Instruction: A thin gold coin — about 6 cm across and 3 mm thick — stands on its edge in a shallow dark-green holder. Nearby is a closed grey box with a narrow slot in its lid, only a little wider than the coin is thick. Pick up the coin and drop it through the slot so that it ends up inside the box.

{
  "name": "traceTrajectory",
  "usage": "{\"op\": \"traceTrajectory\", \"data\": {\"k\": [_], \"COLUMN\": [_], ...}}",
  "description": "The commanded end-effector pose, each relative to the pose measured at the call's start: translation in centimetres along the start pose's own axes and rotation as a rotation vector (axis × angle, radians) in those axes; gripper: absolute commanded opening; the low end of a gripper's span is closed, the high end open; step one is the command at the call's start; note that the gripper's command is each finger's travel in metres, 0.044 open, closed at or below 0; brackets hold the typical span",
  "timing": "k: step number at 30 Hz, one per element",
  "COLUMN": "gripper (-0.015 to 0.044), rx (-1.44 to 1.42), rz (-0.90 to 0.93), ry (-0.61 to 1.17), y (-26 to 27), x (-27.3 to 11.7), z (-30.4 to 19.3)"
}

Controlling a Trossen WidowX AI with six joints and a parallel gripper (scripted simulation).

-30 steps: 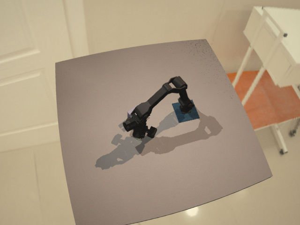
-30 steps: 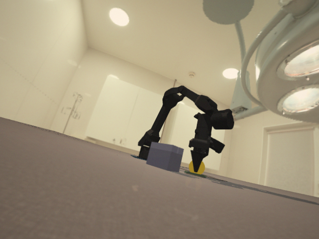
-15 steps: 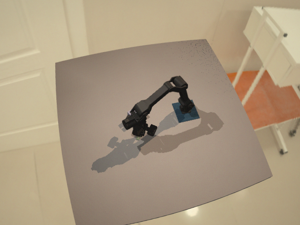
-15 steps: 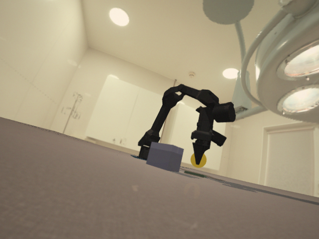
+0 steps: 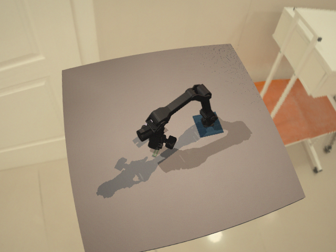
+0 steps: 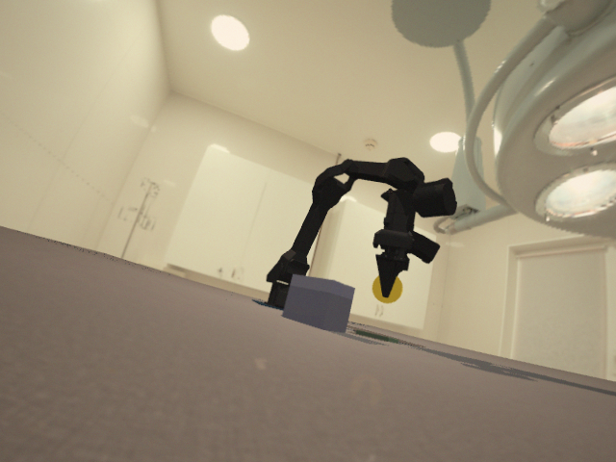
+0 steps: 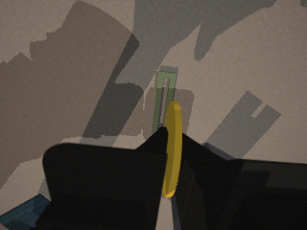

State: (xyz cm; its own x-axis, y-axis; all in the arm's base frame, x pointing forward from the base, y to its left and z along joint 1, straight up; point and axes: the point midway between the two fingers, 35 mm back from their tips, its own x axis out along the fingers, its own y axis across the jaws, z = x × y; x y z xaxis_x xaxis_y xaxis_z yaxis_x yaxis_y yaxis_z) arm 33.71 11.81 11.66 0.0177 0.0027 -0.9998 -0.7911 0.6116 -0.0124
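My gripper [image 5: 157, 148] [image 6: 386, 294] [image 7: 167, 132] is shut on the gold coin [image 6: 397, 291] [image 7: 174, 158]. The coin is upright, edge-on in the wrist view, and sticks out on both sides of the fingertips in the exterior view. It is in the air above the green holder [image 5: 155, 153] [image 6: 376, 337] [image 7: 167, 75], apart from it; the holder's groove is empty. The closed grey box [image 6: 317, 304] stands left of the holder in the exterior view. The arm hides most of it in the top view, and its slot cannot be seen.
The arm's base stands on a blue plate [image 5: 202, 132] [image 7: 23, 214] on the table [image 5: 230, 176] [image 6: 198, 372]. Shadows of the arm lie across the table around the holder. A white cart [image 5: 298, 51] stands beyond the table edge.
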Motion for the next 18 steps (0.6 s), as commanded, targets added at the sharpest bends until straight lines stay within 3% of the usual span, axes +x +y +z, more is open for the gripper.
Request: {"op": "traceTrajectory", "data": {"k": [1, 10, 18], "gripper": [0.0, 0.0, 0.0], "rx": [0.003, 0.008, 0.249], "rz": [-0.008, -0.008, -0.006], "ry": [-0.013, -0.012, -0.014], "y": [0.0, 0.1, -0.3], "x": [-1.5, -2.9, -3.0], "z": [0.1, -0.1, 0.2]}}
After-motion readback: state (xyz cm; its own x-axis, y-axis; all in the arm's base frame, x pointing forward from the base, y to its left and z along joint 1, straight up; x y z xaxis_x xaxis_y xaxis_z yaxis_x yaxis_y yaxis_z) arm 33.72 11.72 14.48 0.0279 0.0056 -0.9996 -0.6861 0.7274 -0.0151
